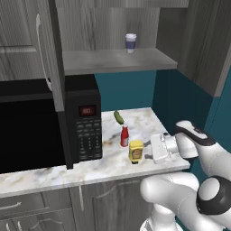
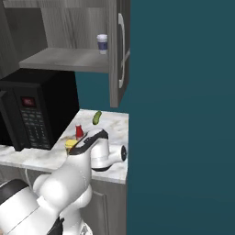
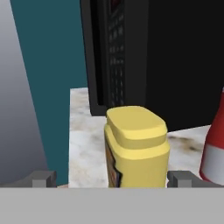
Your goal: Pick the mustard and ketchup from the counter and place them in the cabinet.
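The mustard (image 3: 136, 148) is seen dead ahead of the claw (image 3: 113, 178) in the hand view, standing upright on the counter (image 1: 149, 122), w/ its long axis vertical and its narrow yellow side turned toward the camera. The claw is spread wide and holds nothing; one fingertip (image 3: 41, 178) sits to one side of the bottle and the other to the opposite side, so the mustard is bracketed btwn them but is not seen to be touched. Whether the pads are level w/ the body or only w/ its lower part cannot be told, since the tips are cut off at the frame bottom. In the left base view the mustard (image 1: 136, 151) is placed just beside the hand, on the side toward the microwave (image 1: 45, 126), and near the counter's front edge. The ketchup (image 1: 124, 136) stands just behind the mustard, toward the wall, close but apart from it; in the hand view it (image 3: 214, 148) is seen past one fingertip, outside the claw gap. The pickle (image 1: 118, 117) lies further back still. The cabinet (image 1: 117, 61) shelf is above the microwave, w/ a cup (image 1: 131, 43) on it and the door swung open. Judged from this: approach looks about done, and a short advance then closing across the bottle's narrow width would likely be the next step. The risk is judged to be the outer finger clipping the ketchup.
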Motion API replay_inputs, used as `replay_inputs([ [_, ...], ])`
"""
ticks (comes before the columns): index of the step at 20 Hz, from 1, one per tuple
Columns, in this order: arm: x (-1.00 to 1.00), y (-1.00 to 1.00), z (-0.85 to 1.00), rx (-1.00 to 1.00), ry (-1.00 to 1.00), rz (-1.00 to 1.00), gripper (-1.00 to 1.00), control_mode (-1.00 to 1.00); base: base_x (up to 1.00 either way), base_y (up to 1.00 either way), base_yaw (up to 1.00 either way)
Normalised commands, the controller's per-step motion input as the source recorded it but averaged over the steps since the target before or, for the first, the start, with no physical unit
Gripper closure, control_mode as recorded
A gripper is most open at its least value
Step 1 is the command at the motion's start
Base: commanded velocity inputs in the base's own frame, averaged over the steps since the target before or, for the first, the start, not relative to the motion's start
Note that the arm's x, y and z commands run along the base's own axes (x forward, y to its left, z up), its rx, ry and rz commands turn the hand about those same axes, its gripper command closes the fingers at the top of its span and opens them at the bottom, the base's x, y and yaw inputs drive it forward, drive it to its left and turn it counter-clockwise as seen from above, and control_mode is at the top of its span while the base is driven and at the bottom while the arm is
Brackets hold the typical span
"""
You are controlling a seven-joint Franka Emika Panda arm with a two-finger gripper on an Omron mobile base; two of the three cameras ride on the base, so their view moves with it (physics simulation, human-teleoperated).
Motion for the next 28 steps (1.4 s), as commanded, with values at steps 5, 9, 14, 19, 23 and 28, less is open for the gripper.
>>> replay_inputs([
  [5, 0.05, 0.06, -0.02, 0.00, 0.05, 0.00, -1.00, -1.00, 0.00, 0.00, 0.00],
  [9, 0.02, 0.06, 0.00, 0.00, 0.02, 0.00, -1.00, -1.00, 0.00, 0.00, 0.00],
  [14, 0.03, 0.05, 0.00, 0.00, 0.02, 0.00, -1.00, -1.00, 0.00, 0.00, 0.00],
  [19, 0.10, 0.01, -0.01, 0.00, 0.03, 0.00, -1.00, -1.00, 0.00, 0.00, 0.00],
  [23, 0.11, 0.00, -0.04, 0.00, 0.00, 0.00, -1.00, -1.00, 0.00, 0.00, 0.00],
  [28, 0.11, 0.00, -0.05, -0.01, 0.00, 0.00, -1.00, -1.00, 0.00, 0.00, 0.00],
])
